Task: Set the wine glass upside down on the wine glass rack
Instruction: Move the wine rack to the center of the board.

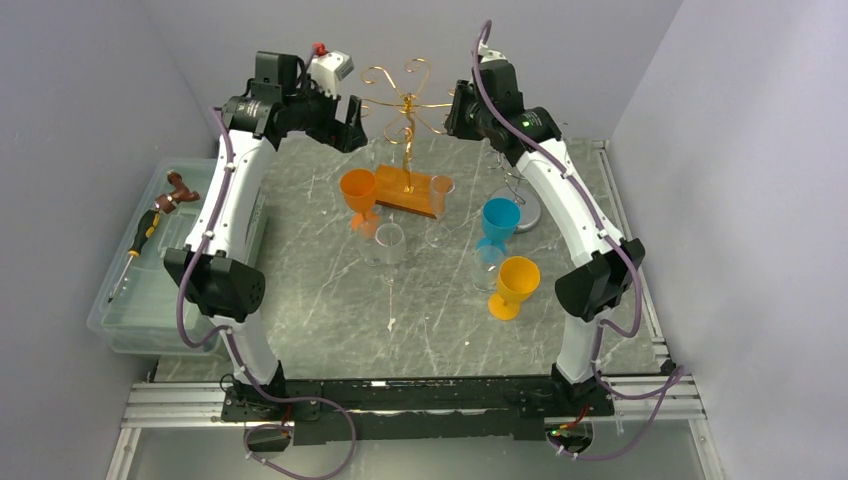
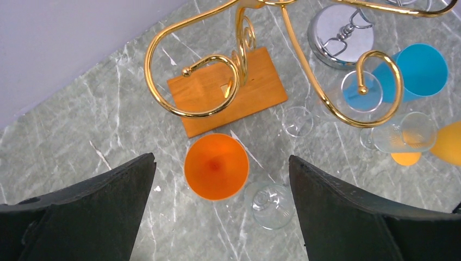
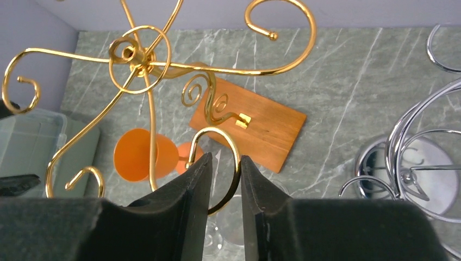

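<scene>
Six upright on the marbled table (image 1: 320, 320), mouths up, stems vertical, near the gold wire rack (image 1: 408, 100): orange wine glass (image 1: 358, 190), blue wine glass (image 1: 500, 218), yellow wine glass (image 1: 519, 280), three clear wine glasses (image 1: 388, 243). Plastic bin (image 1: 130, 315): screwdriver (image 1: 148, 225), brown item (image 1: 178, 190). Grippers: left gripper (image 2: 221, 160) wide open; right gripper (image 3: 225, 160) narrow about a rack hook, grip not determinable.

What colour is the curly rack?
The rack is gold, clearest in the right wrist view.

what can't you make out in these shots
- Right wrist view: whether the right gripper jaws touch the gold rack hook between them; too close to tell.
- Right wrist view: silver rack, cut off by right edge.
- Left wrist view: yellow glass, cut off by right edge.
</scene>
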You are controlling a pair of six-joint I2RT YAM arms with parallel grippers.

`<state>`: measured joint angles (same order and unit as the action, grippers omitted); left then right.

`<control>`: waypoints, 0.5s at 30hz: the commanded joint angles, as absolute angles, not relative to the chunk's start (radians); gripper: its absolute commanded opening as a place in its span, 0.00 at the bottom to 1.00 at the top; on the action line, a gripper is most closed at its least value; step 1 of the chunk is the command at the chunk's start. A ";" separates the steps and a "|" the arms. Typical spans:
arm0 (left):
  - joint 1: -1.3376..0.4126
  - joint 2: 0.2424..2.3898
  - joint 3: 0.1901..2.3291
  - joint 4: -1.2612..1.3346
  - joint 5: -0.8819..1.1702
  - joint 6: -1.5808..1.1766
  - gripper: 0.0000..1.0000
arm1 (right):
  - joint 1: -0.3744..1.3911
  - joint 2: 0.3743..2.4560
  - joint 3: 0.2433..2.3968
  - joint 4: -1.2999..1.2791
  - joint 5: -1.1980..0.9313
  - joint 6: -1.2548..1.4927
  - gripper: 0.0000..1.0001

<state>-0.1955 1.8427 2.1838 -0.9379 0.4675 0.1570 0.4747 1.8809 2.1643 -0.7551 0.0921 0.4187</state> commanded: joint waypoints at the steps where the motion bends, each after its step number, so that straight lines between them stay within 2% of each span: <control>1: -0.214 1.823 2.151 -0.805 0.435 0.196 1.00 | 0.476 1.884 2.174 -0.702 0.060 0.437 0.23; 8: -0.222 1.857 2.153 -0.725 0.433 0.164 0.99 | 0.476 1.855 2.112 -0.691 0.029 0.440 0.09; 15: -0.240 1.850 2.143 -0.676 0.442 0.140 0.99 | 0.480 1.833 2.063 -0.679 0.009 0.433 0.07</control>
